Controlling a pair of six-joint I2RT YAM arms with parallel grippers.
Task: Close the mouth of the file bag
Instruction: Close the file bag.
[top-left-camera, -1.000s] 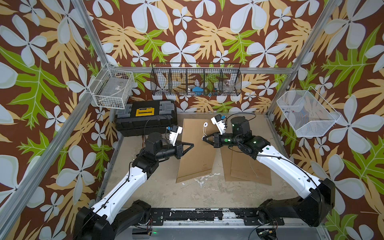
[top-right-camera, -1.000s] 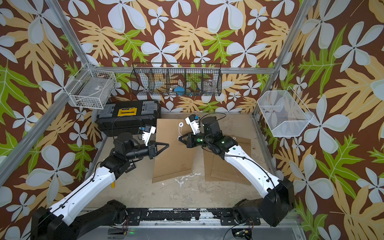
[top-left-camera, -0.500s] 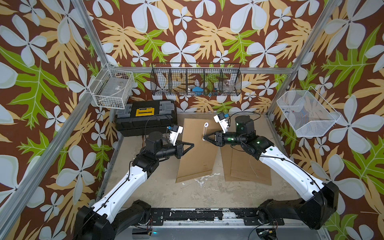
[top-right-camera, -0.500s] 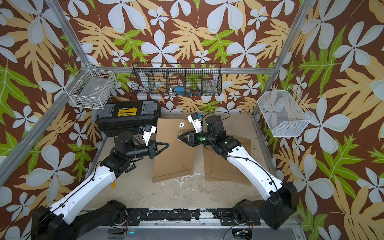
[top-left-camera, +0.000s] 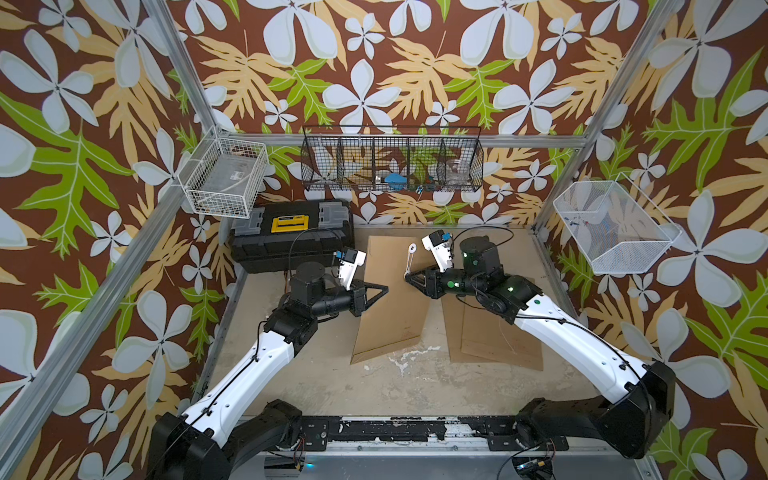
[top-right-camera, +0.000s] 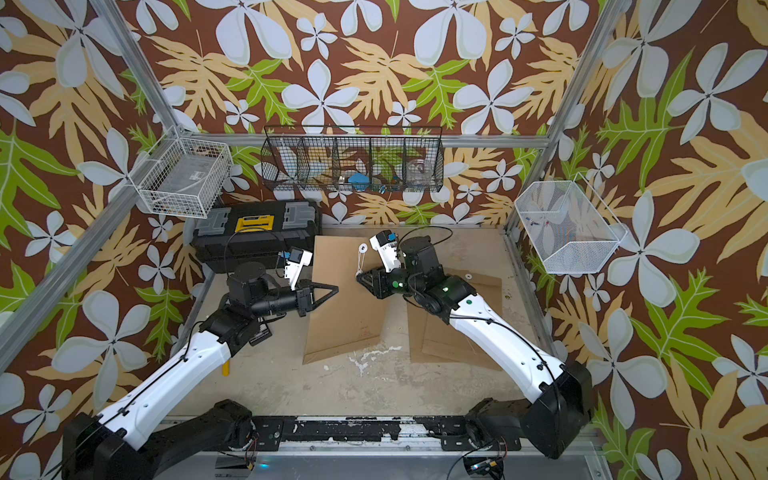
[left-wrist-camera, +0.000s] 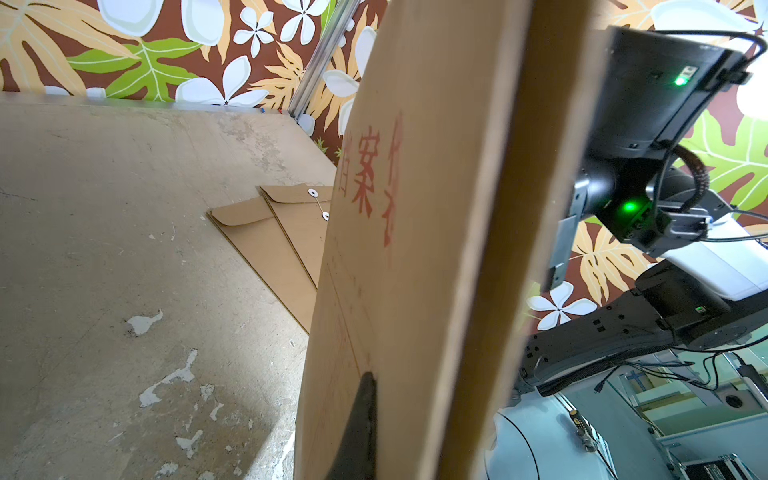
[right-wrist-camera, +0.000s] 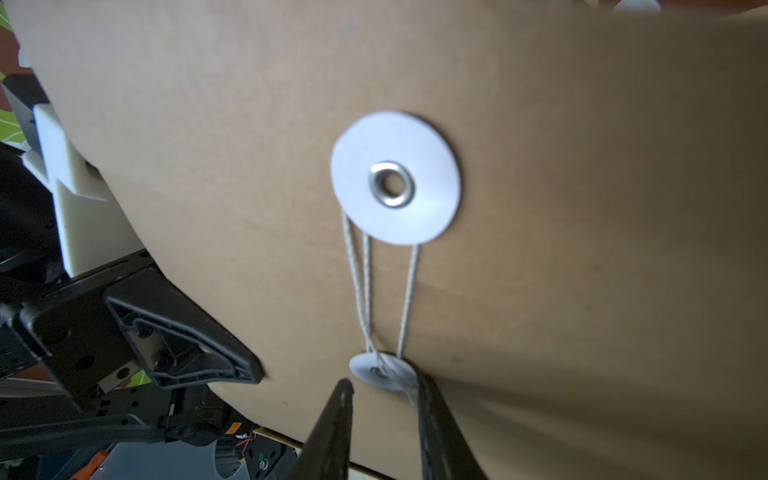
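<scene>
Left arm (top-left-camera: 249, 370) reaching forward, wrist level, left gripper (top-left-camera: 383, 289) clamped on left edge of file bag (top-left-camera: 390, 328). Right arm (top-left-camera: 573, 345) bent inward, right gripper (right-wrist-camera: 384, 386) facing left gripper, jaws slightly parted, tips at bag's face.

brown floral walls (top-left-camera: 374, 62) enclose a scuffed beige floor (top-left-camera: 395, 386), wire baskets (top-left-camera: 392, 160) hung along the aluminium frame (top-left-camera: 540, 141).

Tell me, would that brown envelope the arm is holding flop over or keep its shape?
Probably fairly stiff: the left gripper pinches the envelope at one edge, yet it looks flat, with no visible sag. Likely light, being thin paper. The string between its white discs looks thin, so probably limp and easy to lose from a grip.
</scene>
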